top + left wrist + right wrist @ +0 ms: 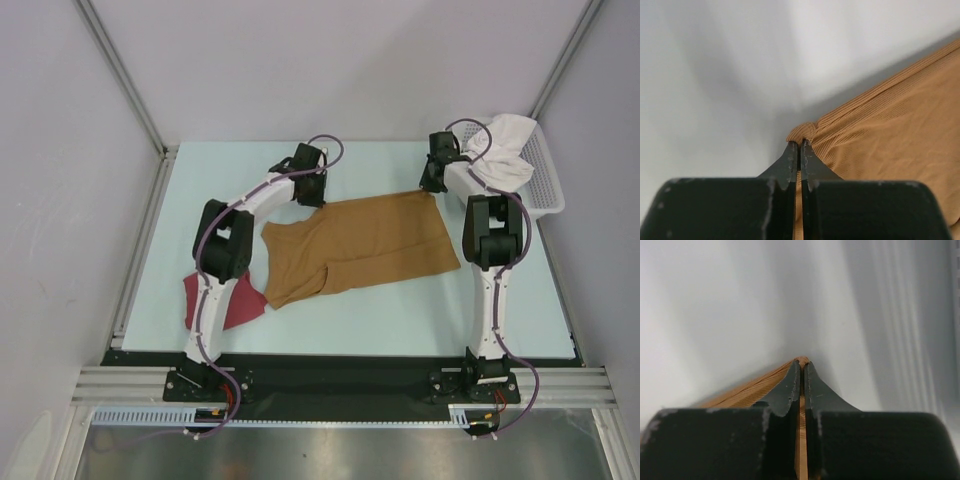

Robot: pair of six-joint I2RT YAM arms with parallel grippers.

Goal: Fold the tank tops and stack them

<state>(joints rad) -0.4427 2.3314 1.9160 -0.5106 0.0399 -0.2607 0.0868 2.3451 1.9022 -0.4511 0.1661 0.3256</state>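
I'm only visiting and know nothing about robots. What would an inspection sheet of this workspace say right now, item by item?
Surface: pale blue-green table, no spills seen.
Job's things: tan tank top spread mid-table; dark red tank top at the near left, partly under the left arm.
Clutter: white basket at the far right, white cloth heaped in it.
Grippers: left gripper shut on the tan top's far edge; right gripper shut on its far right corner.
Cables: purple cables run along both arms.
Surroundings: plain grey walls; nothing else seen.
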